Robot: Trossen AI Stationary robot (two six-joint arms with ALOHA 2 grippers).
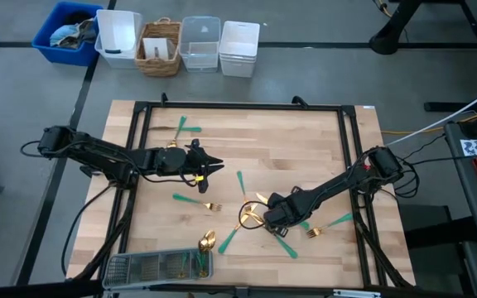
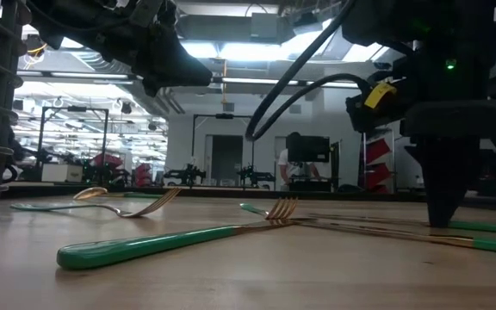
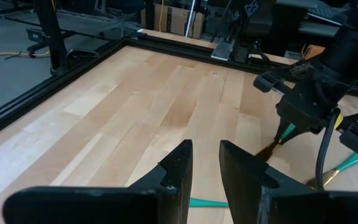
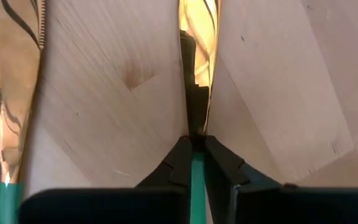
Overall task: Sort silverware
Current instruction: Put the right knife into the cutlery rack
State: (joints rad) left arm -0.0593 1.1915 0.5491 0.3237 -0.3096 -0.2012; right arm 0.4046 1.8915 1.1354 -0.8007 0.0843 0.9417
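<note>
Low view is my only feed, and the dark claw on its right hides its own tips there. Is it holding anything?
Observer: Yes. The right wrist view shows the right claw pinched on a teal-handled piece, just where the handle meets the gold head.
Operator: Which arm is overhead on my left?
Observer: The left one. From above, the left claw hangs apart from the scattered silverware.
Operator: Is it carrying something?
Observer: No. Its wrist view shows a bare gap between its fingers.
</note>
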